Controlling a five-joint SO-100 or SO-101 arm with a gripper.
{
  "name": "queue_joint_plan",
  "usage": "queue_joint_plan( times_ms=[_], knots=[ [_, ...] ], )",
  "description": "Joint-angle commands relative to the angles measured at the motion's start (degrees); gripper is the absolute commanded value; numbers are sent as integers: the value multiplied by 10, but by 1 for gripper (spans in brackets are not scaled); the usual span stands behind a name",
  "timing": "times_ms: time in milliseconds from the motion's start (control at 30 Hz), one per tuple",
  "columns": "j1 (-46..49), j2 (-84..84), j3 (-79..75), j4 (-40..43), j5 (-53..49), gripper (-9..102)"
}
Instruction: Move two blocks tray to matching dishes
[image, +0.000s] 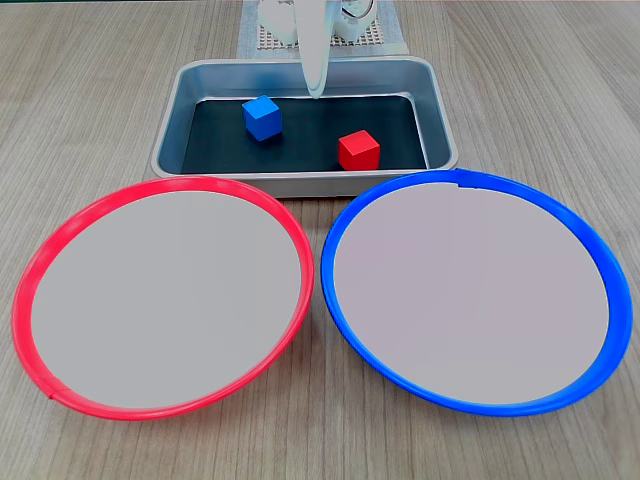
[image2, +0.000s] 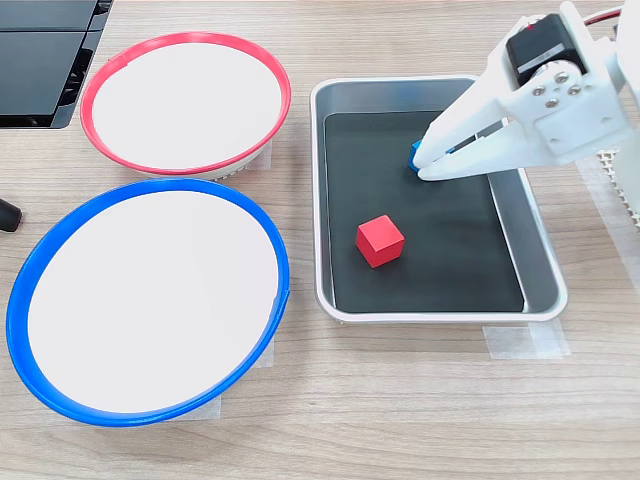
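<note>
The silver tray holds both blocks on its black bottom. The blue block sits free toward the tray's left in a fixed view; in the other, my arm covers most of the blue block. The red block lies apart from it, nearer the dishes. My white gripper hangs over the tray close to the blue block, fingertips together, holding nothing. The red-rimmed dish and the blue-rimmed dish stand side by side, both bare.
The arm's base stands on a white mesh mat behind the tray. A black flat object lies beyond the red dish at the table corner. Tape strips hold the tray to the wooden table.
</note>
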Motion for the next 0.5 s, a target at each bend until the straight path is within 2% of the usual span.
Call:
queue_joint_plan(
  times_ms=[0,300,367,467],
  knots=[
    [3,13,0,1,2,0],
    [-27,14,-2,6,-34,0],
    [-22,-1,-17,-3,-116,6],
    [-7,-54,-65,-20,-279,5]
  ],
)
